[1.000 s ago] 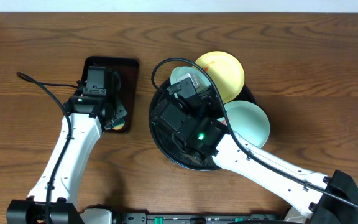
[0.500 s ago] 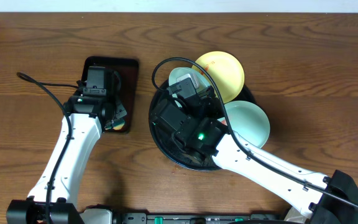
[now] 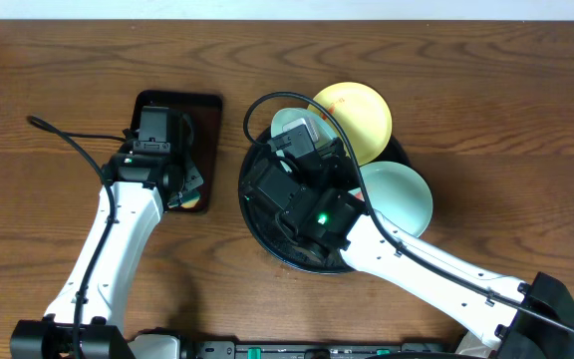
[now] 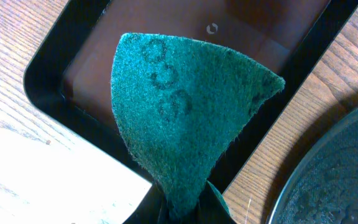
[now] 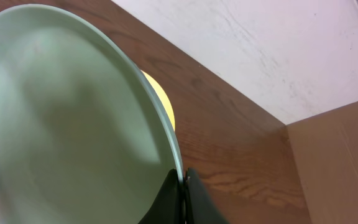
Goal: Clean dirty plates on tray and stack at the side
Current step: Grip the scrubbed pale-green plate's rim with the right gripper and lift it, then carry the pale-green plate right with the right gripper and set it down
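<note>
Unmoved: right claw [image 5: 182, 179] on tilted plate [image 5: 61, 112]

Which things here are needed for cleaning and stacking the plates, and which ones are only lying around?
For the job:
round black tray
yellow plate
free mint plate
held mint plate, in the right gripper
green scouring pad, in the left gripper

Just lying about:
brown rectangular tray
</note>
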